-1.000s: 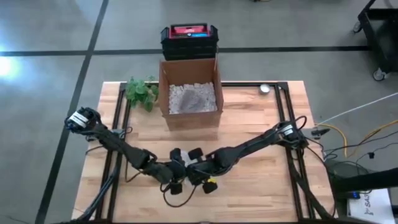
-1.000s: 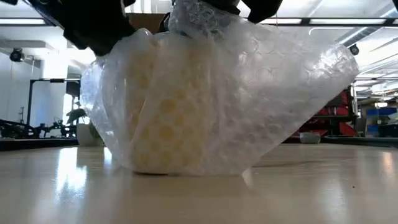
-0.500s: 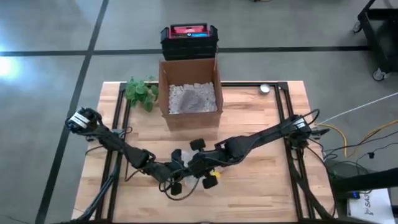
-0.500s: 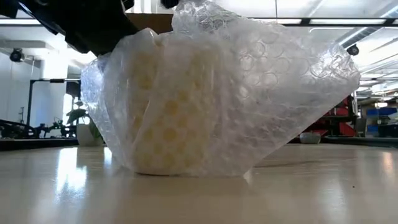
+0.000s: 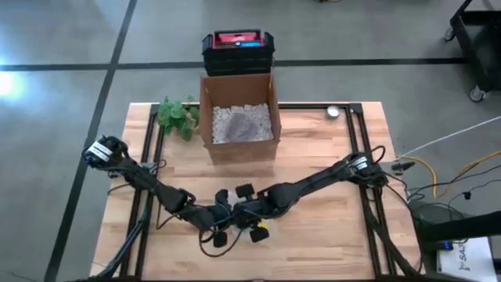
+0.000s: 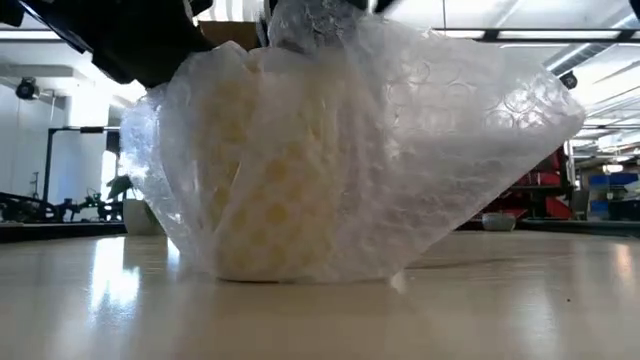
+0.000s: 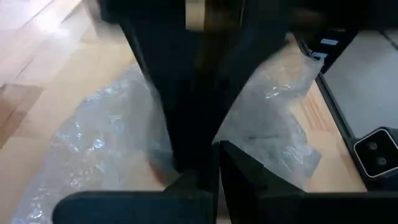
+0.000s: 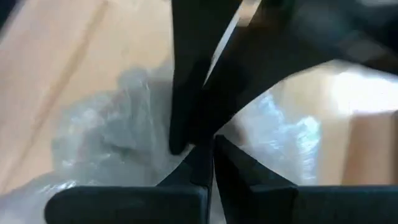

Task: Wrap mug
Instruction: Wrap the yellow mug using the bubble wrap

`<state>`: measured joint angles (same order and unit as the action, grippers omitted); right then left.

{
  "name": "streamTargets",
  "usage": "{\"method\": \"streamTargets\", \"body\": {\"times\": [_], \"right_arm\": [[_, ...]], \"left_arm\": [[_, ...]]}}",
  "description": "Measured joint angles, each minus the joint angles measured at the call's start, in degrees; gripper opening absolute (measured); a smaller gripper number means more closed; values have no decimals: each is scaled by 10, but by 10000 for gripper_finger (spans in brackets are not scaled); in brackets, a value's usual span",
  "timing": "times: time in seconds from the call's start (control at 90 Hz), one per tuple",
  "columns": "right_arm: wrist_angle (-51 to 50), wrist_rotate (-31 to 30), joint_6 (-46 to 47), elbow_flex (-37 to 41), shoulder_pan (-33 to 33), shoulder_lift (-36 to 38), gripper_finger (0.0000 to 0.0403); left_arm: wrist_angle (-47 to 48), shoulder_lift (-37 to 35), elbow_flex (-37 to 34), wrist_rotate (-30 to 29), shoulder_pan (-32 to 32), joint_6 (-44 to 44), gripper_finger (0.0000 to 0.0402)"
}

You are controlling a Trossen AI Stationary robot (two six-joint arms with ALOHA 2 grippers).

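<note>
Grey concrete floor [image 5: 70, 47] with dark seam lines; wooden table [image 5: 329, 235]; black cart [image 5: 479, 39] at the floor's edge; ceiling lights [image 6: 40, 36] glare; shelving [image 6: 610, 195] beyond the table.

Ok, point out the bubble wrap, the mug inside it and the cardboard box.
bubble wrap [image 6: 480, 150]: low view, its clear right flap.
mug [image 6: 265, 200]: low view, yellowish body seen through the wrap.
cardboard box [image 5: 239, 149]: high view, front wall.

Cardboard box [image 5: 239, 117] of pale filler, green plant [image 5: 177, 115], possibly stacked cases [image 5: 239, 50]
</note>
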<state>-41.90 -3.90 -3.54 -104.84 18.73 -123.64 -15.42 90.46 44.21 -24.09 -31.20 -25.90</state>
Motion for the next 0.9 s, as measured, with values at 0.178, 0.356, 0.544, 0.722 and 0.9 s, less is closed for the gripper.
{"method": "streamTargets", "body": {"times": [0.178, 0.356, 0.544, 0.722, 0.9], "right_arm": [[-7, 12, 5, 1, 0, -7, 0], [-4, 13, 4, 2, 1, -9, 0], [-6, 11, 3, 2, 1, -9, 0], [1, 11, 1, 2, 0, -10, 0], [5, 10, 0, 3, 1, -10, 0]], "left_arm": [[10, -14, 12, -9, 0, 0, 0], [195, -58, 87, 0, -6, -7, 0], [456, -80, 185, 1, -50, -115, 0], [426, -56, 135, -18, -99, -176, 0], [233, -23, 78, -53, -83, -121, 0]]}}
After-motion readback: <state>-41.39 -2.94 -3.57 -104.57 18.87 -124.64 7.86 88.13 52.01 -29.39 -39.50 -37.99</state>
